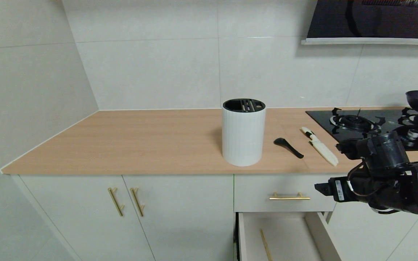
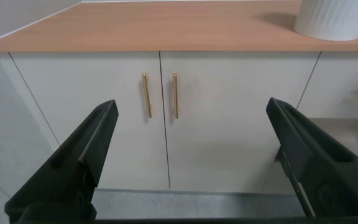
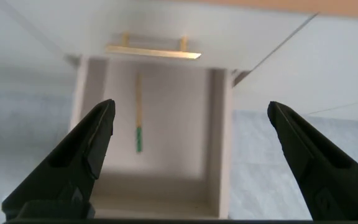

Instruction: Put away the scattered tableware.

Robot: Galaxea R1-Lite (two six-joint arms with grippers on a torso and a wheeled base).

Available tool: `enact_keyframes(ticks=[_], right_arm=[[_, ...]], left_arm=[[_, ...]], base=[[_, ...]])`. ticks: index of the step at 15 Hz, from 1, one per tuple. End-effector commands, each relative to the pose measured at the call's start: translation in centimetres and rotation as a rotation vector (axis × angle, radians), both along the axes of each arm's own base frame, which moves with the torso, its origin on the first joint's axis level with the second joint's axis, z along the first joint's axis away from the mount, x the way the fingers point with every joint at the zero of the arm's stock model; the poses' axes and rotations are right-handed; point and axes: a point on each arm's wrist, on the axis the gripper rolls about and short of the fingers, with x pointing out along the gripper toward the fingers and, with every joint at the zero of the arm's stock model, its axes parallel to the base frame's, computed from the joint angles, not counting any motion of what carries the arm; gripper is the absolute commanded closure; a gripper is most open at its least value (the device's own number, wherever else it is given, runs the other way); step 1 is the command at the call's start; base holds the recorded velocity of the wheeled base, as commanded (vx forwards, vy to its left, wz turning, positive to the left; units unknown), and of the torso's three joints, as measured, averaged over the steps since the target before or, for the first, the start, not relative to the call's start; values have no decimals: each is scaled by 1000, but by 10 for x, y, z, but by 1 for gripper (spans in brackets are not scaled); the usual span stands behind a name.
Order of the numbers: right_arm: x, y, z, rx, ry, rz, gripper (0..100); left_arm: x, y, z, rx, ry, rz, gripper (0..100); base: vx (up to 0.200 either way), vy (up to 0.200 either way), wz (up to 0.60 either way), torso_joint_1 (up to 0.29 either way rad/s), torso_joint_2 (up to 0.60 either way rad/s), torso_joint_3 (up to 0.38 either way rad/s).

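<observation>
At 3 o'clock of holder (image 1: 244,136): spoon (image 1: 288,146), knife (image 1: 319,146)
knife: likely light, stiff; take handle
left claw (image 2: 191,106), right claw (image 3: 190,109): spread

Shows left gripper (image 2: 191,104) spread wide before two cabinet doors (image 2: 229,112) (gold handles (image 2: 145,95) side by side), white holder (image 2: 334,18) up on countertop (image 2: 166,28).

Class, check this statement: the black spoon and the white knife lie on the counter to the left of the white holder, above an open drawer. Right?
Wrong side. The head view shows the black spoon and the white knife on the counter to the right of the white holder, not the left; the drawer below is open.
</observation>
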Motion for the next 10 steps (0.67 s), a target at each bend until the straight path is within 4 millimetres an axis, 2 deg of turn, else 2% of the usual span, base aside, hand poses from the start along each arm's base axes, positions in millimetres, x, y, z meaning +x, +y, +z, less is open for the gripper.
enact_keyframes(ticks=[1, 2, 3, 5, 7, 10], right_arm=[[18, 7, -16, -31, 2, -25, 0], [29, 11, -15, -18, -45, -32, 0], [54, 13, -5, 22, -127, -35, 0], [90, 3, 16, 44, -198, -33, 0], [117, -4, 32, 111, -209, 67, 0], [150, -19, 21, 104, -198, 232, 0]], left_arm=[[0, 0, 0, 0, 1, 1, 0], [0, 0, 0, 0, 0, 1, 0], [0, 0, 0, 0, 0, 1, 0], [0, 0, 0, 0, 1, 1, 0], [0, 0, 0, 0, 1, 1, 0], [0, 0, 0, 0, 0, 1, 0]], base=[[0, 0, 0, 0, 0, 0], [0, 0, 0, 0, 0, 0], [0, 0, 0, 0, 0, 0], [0, 0, 0, 0, 0, 0], [0, 0, 0, 0, 0, 0], [0, 0, 0, 0, 0, 0]])
